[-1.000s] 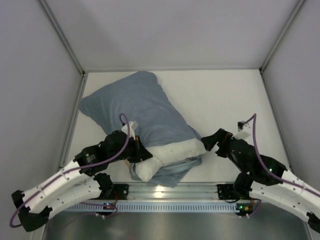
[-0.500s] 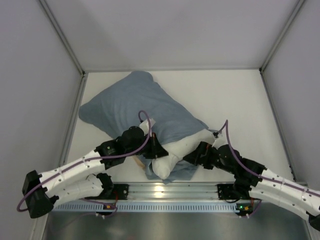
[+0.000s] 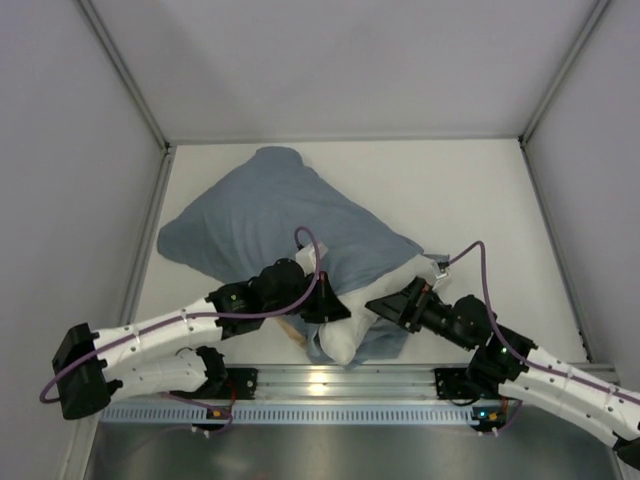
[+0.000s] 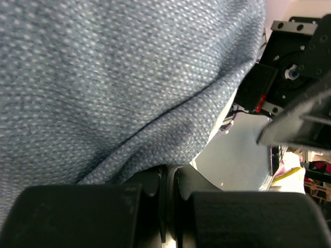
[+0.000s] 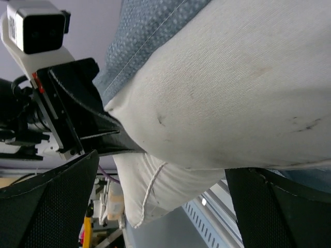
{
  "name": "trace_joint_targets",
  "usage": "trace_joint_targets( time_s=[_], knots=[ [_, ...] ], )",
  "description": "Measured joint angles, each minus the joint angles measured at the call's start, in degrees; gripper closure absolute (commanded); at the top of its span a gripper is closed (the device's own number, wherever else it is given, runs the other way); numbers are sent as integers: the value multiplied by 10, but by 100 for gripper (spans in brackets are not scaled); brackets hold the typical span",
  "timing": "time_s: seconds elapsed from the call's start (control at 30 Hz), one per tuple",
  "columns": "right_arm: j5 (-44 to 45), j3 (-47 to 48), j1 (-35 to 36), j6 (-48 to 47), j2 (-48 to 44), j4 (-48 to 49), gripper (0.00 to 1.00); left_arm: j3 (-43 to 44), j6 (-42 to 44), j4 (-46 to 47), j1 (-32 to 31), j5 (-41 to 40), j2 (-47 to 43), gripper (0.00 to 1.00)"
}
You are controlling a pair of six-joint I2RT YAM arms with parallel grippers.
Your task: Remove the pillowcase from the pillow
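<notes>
White tabletop (image 3: 480, 200): the wide-open right gripper (image 3: 388, 305) straddles one end of the pillow (image 5: 232, 93), the left gripper (image 4: 168, 181) pinches the pillowcase (image 3: 270, 215).

Top view now: soft, even white light from overhead, only faint shadows under the arms, one small glare spot on the rail (image 3: 318, 377). Left wrist: pillowcase (image 4: 114, 77) weave sharp, bottom edge dark. Right wrist: bright, pillow (image 5: 232, 88) crisp, background hazy.

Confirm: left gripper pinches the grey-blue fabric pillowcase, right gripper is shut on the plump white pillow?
Wrong on one point: the right gripper is open, fingers wide either side of the plump white pillow, per the right wrist view. The left gripper does pinch the grey-blue fabric pillowcase.
</notes>
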Motion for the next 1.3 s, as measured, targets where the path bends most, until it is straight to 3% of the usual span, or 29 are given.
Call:
trace_joint_targets(
  time_s=[0.27, 0.5, 0.63, 0.67, 0.73, 0.77, 0.83, 0.87, 0.9, 0.93, 0.97, 1.03, 1.07, 1.1, 1.3],
  knots=[
    [76, -1, 0, 43, -22, -47, 1, 0, -1, 8, -55, -37, 0, 100],
    [103, 3, 0, 44, 75, -13, 3, 0, -3, 8, -76, -63, 0, 100],
    [98, 20, 0, 32, 164, 32, 33, -2, -3, 6, -85, -73, 3, 100],
    [94, 22, 0, 29, 184, 47, 54, -2, -3, 4, -87, -77, 3, 100],
    [83, 23, 0, 26, 219, 85, 81, -4, -3, 2, -91, -83, 4, 100],
    [75, 23, 0, 27, 231, 104, 100, -6, -3, 0, -92, -86, 4, 100],
    [65, 23, 0, 24, 248, 130, 100, -10, -3, -1, -92, -90, 3, 100],
    [63, 23, 0, 24, 254, 136, 100, -14, -3, -1, -93, -92, 2, 95],
    [61, 23, 0, 21, 256, 138, 100, -16, -3, -2, -94, -93, 1, 85],
    [59, 23, 0, 18, 256, 138, 100, -18, -3, -1, -95, -94, -2, 55],
    [59, 23, 0, 15, 252, 136, 100, -19, -3, -2, -97, -93, -5, 40],
    [69, 22, 0, 10, 233, 119, 100, -19, -5, -2, -101, -88, -17, 18],
    [73, 22, 0, 8, 219, 107, 100, -19, -7, -2, -106, -85, -26, 15],
    [77, 21, -1, 6, 198, 93, 100, -19, -11, -2, -108, -82, -35, 2],
    [96, 3, -1, 5, 57, 3, 100, -19, -18, -5, -111, -68, -101, 1]
  ],
)
